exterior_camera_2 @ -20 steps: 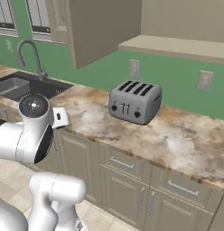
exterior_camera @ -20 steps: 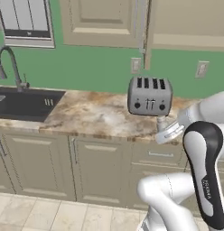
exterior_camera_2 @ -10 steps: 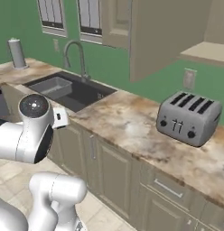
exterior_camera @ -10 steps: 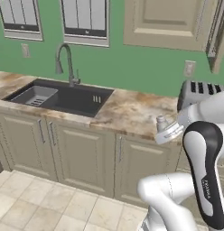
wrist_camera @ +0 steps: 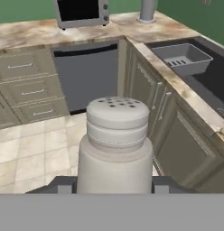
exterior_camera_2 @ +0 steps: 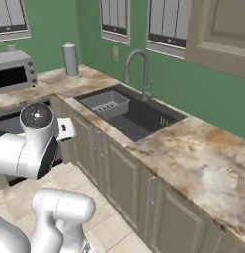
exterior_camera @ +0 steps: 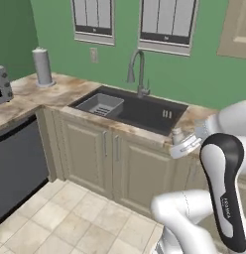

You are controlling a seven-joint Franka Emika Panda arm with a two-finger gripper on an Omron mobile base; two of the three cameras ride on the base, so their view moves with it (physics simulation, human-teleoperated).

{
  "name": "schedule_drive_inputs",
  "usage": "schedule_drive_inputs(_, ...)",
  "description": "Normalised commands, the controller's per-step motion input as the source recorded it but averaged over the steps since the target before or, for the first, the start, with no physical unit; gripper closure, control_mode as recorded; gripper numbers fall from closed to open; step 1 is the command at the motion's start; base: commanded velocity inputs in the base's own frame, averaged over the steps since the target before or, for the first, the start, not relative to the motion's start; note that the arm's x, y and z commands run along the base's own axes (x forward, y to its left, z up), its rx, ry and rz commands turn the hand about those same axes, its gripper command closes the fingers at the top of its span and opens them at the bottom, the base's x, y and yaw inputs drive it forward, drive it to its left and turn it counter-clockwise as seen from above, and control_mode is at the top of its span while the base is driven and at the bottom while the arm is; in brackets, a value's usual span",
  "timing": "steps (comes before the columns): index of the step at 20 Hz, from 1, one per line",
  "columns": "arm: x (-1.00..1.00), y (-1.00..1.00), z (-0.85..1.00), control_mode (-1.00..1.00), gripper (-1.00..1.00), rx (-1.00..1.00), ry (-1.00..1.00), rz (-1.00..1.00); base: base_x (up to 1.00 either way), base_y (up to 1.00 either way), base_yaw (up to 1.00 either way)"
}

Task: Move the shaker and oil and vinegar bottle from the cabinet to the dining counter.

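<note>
Clenched on the shaker point(wrist_camera: 117, 149), the pincer point(wrist_camera: 113, 184); shaker upright between the dark tips, holed cap away from the hand, carried in the air off the counter point(exterior_camera: 120, 126) beside the sink point(exterior_camera: 132, 106). No dining counter ahead yet.

Whole view swung leftward from toaster to sink point(exterior_camera: 130, 110).

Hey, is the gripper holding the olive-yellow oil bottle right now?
No, the gripper is shut on the small silver-grey shaker with a perforated rounded cap, carried above the tiled floor.
</note>
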Motion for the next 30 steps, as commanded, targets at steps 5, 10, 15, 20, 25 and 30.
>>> schedule_drive_inputs(5,0.00,0.00,0.00,1.00,1.00,0.00,0.00,0.00,0.36,0.39,0.46)
schedule_drive_inputs(10,0.00,0.00,0.00,1.00,1.00,0.00,0.00,0.00,0.14,0.22,0.53)
schedule_drive_inputs(15,0.00,0.00,0.00,1.00,1.00,0.00,0.00,0.00,0.11,0.25,0.56)
schedule_drive_inputs(20,0.00,0.00,0.00,1.00,1.00,0.00,0.00,0.00,0.13,0.28,0.57)
schedule_drive_inputs(25,0.00,0.00,0.00,1.00,1.00,0.00,0.00,0.00,0.11,0.37,0.56)
schedule_drive_inputs(30,0.00,0.00,0.00,1.00,1.00,0.00,0.00,0.00,0.10,0.38,0.56)
